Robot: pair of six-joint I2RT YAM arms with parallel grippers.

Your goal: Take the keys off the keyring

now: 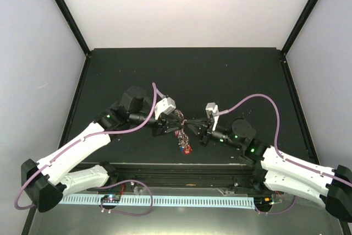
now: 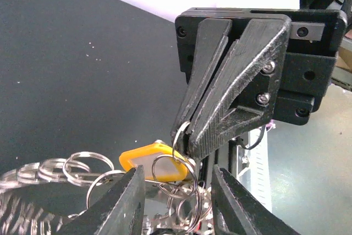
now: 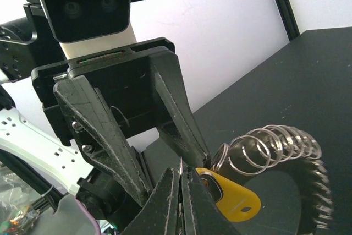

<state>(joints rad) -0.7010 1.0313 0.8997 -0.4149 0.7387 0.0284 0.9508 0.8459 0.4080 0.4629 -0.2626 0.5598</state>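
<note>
Pinching the keyring (image 2: 174, 141) in the fully closed right end effector (image 2: 187, 136), mid-frame above the tabletop (image 1: 231, 75). Facing it with the left end effector (image 2: 179, 191) part open, gripping nothing, rings between its jaws. Finding the keys (image 1: 183, 140) just below both.

light: bright, overhead | shadows: soft | blur: keys (image 2: 27, 213) out of focus
</note>
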